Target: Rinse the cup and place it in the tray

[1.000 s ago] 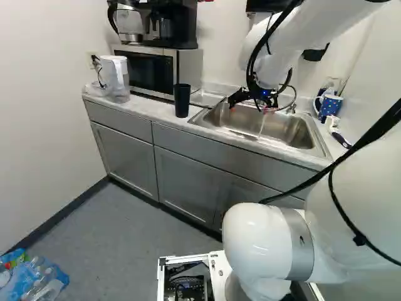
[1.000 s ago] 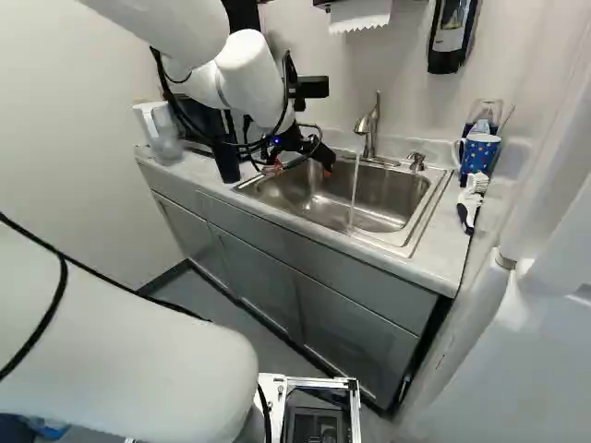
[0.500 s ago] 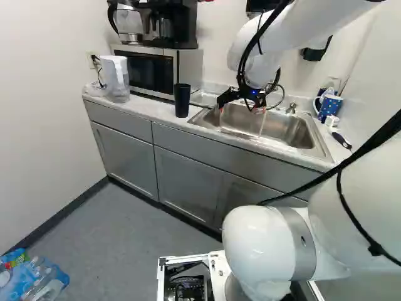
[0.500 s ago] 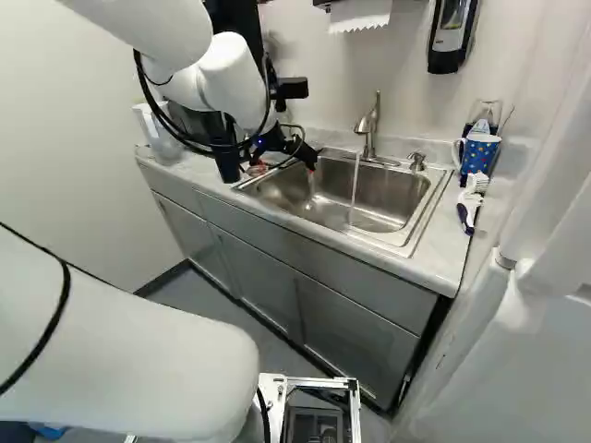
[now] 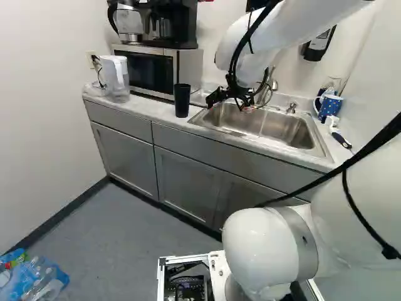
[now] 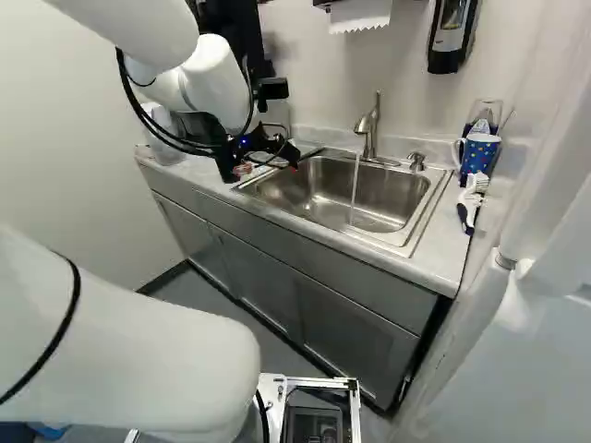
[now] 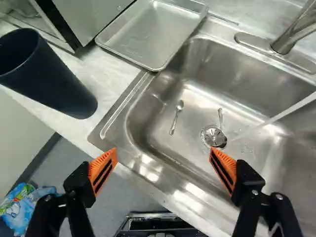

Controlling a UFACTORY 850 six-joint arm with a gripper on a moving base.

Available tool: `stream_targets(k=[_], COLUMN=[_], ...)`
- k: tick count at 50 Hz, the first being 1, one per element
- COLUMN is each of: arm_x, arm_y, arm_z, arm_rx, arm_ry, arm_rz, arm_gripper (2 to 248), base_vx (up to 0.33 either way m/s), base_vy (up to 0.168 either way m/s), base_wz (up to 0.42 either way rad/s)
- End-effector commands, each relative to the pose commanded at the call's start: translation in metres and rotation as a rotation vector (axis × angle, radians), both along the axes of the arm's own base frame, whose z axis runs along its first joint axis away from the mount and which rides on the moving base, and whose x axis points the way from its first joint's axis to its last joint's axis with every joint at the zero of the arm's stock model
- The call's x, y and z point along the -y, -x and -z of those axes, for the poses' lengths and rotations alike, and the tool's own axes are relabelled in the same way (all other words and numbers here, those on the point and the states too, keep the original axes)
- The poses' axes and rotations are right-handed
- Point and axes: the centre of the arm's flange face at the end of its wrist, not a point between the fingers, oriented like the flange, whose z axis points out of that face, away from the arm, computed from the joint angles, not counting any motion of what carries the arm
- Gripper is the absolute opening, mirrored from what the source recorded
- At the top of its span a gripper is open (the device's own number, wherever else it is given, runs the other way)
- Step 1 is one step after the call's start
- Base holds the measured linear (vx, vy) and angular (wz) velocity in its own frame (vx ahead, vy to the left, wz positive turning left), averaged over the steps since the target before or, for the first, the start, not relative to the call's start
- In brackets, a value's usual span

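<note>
In the left base view, the arm has moved its gripper from above the middle of the sink towards the sink's end near the cup. The cup has not moved: it stands upright on the counter, beside the sink, and the gripper is apart from it. The mug is at the other end, so I judge that the dark cup is the target, and the present step is to reach it.

In the right base view, the gripper has also gone away from the stream. The water runs as before from the tap into the sink. This is useful, because the rinsing can probably start as soon as the cup comes here.

In the wrist view, the fingers are wide apart, with nothing between them. The cup is outside them, beyond one finger, so the gripper must probably go further sideways and then close around its wall. A careless approach could push it over. The tray lies near the cup, over the sink's corner, and two spoons are in the sink. The rinse and the placing are both still to do, I think.
</note>
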Motion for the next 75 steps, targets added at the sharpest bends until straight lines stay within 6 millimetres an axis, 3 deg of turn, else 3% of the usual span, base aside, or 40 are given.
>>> stream_targets(k=[26,75], arm_x=[-0.041,-0.12], arm_y=[-0.011,-0.066], arm_z=[-0.001,-0.005], arm_rx=[-0.006,-0.023], arm_ry=[0.0,0.003], arm_rz=[-0.104,-0.265], arm_gripper=[247,247], base_vx=[0.0,0.0], base_vy=[0.0,0.0], base_wz=[0.0,0.0])
